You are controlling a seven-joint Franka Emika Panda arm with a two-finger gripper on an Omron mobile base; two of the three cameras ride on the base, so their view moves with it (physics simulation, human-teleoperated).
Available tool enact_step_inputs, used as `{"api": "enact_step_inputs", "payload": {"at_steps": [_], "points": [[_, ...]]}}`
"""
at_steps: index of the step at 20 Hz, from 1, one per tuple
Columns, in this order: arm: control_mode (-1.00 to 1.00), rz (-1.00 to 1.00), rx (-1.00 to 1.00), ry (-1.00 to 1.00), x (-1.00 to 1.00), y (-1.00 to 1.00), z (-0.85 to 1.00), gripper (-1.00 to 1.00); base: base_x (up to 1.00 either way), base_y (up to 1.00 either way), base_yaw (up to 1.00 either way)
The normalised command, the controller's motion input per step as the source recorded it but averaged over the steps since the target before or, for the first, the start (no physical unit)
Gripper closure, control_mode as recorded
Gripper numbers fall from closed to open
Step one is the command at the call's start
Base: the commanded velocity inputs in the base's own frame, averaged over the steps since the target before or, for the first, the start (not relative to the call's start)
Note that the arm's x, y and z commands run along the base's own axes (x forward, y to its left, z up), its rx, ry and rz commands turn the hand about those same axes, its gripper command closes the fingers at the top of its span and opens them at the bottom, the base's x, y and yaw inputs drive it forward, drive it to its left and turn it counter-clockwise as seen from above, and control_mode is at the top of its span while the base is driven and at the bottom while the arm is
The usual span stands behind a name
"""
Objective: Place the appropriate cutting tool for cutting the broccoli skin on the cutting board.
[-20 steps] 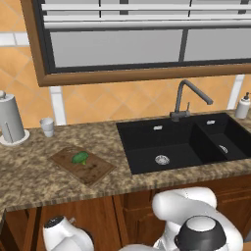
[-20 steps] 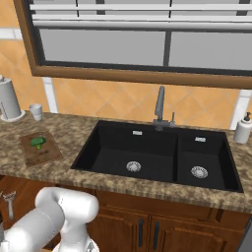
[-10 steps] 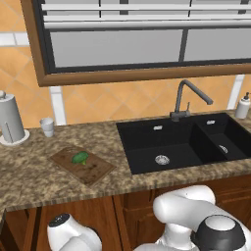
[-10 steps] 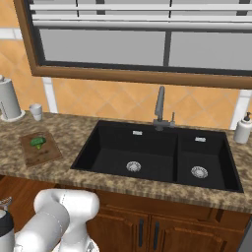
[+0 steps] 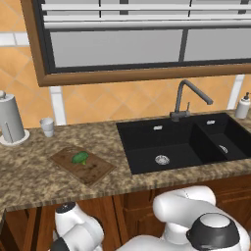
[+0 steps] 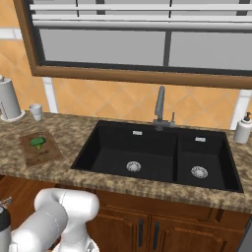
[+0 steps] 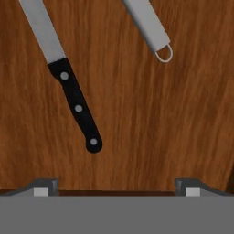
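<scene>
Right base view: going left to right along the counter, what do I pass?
Paper towel roll → small white cup → cutting board with the broccoli on it → black sink with its faucet → soap bottle.

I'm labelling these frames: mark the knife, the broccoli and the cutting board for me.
knife (image 7: 77,108): hand view, middle of its black handle.
broccoli (image 5: 80,158): left base view, centre of the green floret.
cutting board (image 5: 95,171): left base view, bare wood near its right corner.
</scene>
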Motion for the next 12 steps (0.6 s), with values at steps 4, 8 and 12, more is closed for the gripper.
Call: {"api": "enact_step_inputs", "payload": {"at_steps": [4, 8, 12], "points": [[-1.0, 0.11, 0.0, 0.0, 0.26, 0.09, -0.17, -1.0, 0.0, 0.0, 0.0], [-1.0, 0.11, 0.0, 0.0, 0.21, 0.05, -0.29, -1.0, 0.0, 0.0, 0.0], [-1.0, 0.06, 0.0, 0.0, 0.21, 0.28, -0.31, -1.0, 0.0, 0.0, 0.0]]}}
